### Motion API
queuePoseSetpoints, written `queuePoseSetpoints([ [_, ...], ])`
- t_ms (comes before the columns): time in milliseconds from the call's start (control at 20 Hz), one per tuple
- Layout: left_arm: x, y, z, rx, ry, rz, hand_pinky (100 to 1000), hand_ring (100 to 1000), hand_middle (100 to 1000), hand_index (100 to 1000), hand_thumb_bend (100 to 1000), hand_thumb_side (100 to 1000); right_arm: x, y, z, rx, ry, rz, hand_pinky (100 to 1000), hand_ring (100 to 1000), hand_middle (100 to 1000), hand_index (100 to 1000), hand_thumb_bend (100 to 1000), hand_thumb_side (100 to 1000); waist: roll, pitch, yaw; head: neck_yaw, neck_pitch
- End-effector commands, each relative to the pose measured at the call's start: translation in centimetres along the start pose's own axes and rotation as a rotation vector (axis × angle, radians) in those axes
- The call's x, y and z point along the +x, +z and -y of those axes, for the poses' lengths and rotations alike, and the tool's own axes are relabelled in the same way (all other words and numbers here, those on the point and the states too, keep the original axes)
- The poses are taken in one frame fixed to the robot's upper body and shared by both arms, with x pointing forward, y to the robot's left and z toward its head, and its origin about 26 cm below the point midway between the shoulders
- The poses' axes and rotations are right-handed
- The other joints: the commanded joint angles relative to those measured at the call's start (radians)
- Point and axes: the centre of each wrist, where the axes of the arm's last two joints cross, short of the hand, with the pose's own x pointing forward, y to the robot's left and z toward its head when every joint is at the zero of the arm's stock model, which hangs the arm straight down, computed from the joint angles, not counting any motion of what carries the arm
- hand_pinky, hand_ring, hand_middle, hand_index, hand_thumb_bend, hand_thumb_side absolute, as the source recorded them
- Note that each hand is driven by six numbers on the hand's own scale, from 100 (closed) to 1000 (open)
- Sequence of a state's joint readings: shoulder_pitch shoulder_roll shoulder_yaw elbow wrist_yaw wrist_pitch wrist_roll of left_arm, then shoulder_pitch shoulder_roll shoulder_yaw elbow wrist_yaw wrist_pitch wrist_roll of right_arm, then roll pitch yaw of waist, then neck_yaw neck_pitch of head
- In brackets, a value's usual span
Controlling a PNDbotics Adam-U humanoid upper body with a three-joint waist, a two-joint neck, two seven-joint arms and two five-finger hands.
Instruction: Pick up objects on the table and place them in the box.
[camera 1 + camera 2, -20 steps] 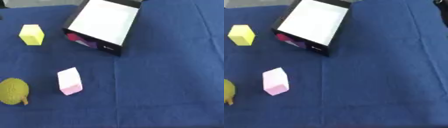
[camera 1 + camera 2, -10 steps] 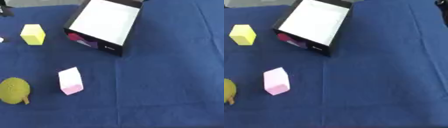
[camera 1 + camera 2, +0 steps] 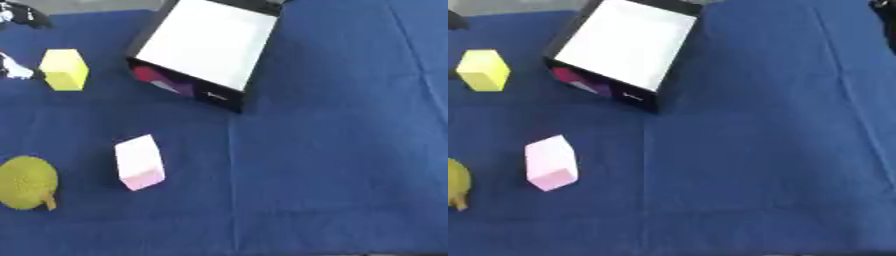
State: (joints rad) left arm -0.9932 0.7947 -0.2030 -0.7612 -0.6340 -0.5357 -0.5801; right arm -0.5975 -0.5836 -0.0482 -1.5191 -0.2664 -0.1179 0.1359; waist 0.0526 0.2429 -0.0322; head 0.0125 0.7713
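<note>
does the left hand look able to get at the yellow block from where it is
Probably yes: the left hand shows at the left edge just beside the yellow block, with only bare blue tablecloth between them.

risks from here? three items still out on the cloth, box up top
1. The left hand shows only at the left edge beside the yellow block; a sideways approach might knock it away.
2. The bumpy yellow-green fruit is rounded and may roll when touched.
3. The pink block lies tilted on the blue cloth, apart from the box, so it faces a short carry.
</note>
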Motion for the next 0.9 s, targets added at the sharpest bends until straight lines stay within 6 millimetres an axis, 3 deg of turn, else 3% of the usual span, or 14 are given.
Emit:
queuePoseSetpoints([
  [50,-0.8,1.3,-1.4,-0.273,-0.235,0.159,948,913,911,908,668,100,0.7,-0.4,0.5,-0.001,0.025,0.017,1000,1000,1000,918,100,470,0.005,0.004,-0.002,0.005,-0.001],
  [400,-1.4,0.6,0.1,-0.263,-0.209,0.139,946,909,906,896,580,100,0.8,-0.5,0.6,-0.003,0.027,0.02,1000,1000,1000,918,100,470,0.006,0.017,-0.01,0.014,-0.001],
  [900,-1.6,0.4,0.6,-0.247,-0.18,0.107,937,908,904,896,557,100,0.8,-0.5,0.7,-0.006,0.032,0.018,1000,1000,1000,918,100,470,0.008,0.03,-0.021,0.024,-0.001],
])
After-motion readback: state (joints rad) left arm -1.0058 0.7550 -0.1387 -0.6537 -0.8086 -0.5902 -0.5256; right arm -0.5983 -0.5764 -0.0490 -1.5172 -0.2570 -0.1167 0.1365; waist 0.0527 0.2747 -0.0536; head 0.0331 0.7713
